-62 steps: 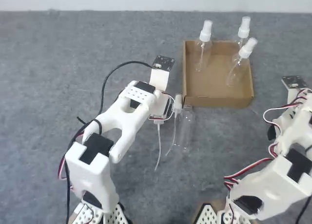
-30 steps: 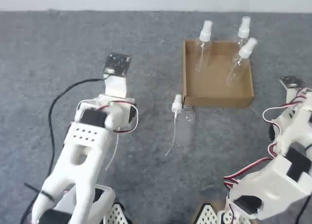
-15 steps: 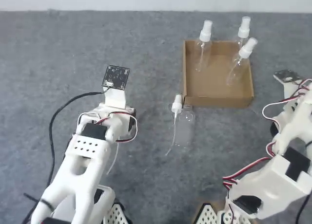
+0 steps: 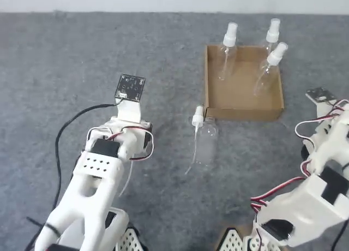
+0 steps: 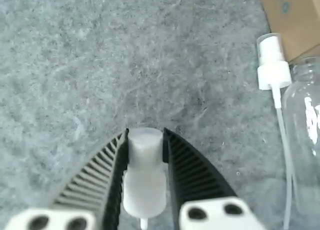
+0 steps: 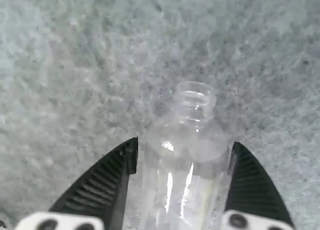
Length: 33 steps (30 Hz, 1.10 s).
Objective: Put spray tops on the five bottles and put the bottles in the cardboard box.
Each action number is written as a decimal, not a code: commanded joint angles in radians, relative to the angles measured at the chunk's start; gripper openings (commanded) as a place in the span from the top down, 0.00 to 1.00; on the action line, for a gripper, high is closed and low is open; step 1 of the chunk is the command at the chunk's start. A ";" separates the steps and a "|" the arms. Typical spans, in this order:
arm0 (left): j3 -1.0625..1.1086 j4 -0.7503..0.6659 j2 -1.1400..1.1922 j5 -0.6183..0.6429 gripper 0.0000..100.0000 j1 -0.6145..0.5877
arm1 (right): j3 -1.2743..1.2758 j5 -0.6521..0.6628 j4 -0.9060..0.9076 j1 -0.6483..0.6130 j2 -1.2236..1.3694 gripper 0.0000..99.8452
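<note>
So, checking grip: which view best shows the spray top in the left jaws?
Left wrist view: spray top clamped between the jaws. High view catches its tube beside the arm; right wrist faces a bottle.

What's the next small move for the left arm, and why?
Probably carry the spray top held in the left gripper across toward the bottle between the right jaws, lining it up over the neck. That neck is bare and open, and the right gripper is still closing around the bottle.
</note>
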 commanded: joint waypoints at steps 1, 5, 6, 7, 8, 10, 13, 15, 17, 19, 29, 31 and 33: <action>-0.010 -0.028 -0.044 -0.006 0.99 -0.002 | -0.005 0.015 -0.015 0.016 -0.012 0.86; -0.010 -0.029 -0.044 -0.006 0.99 -0.005 | -0.017 0.014 -0.007 0.015 -0.027 0.98; -0.010 -0.029 -0.044 -0.006 0.99 -0.006 | -0.032 0.009 -0.001 0.015 -0.039 0.99; -0.010 -0.029 -0.044 -0.006 0.99 -0.008 | -0.048 0.008 0.015 0.016 -0.056 1.00; -0.010 -0.029 -0.044 -0.006 0.99 -0.008 | -0.064 0.006 0.044 0.016 -0.082 0.99; -0.010 -0.031 -0.044 -0.006 0.99 -0.003 | -0.097 0.003 0.111 0.007 -0.148 0.99; -0.022 -0.032 -0.046 -0.006 0.99 -0.002 | -0.101 -0.069 0.162 -0.042 -0.291 0.99; -0.042 -0.035 -0.046 -0.006 0.99 -0.008 | -0.084 -0.133 0.174 -0.091 -0.403 0.99; -0.067 -0.035 -0.048 -0.006 0.99 -0.011 | -0.043 -0.189 0.177 -0.154 -0.521 0.99; -0.094 -0.032 -0.048 -0.006 0.99 -0.012 | 0.018 -0.245 0.170 -0.234 -0.645 0.99; -0.234 0.080 -0.281 -0.005 0.99 -0.126 | 0.261 -0.542 0.162 -0.783 -1.067 0.99; -0.282 0.141 -0.393 -0.005 0.99 -0.132 | 0.281 -0.609 0.130 -0.909 -1.073 0.99; -0.343 0.199 -0.489 -0.005 0.99 -0.126 | 0.305 -0.661 0.065 -1.024 -1.069 0.99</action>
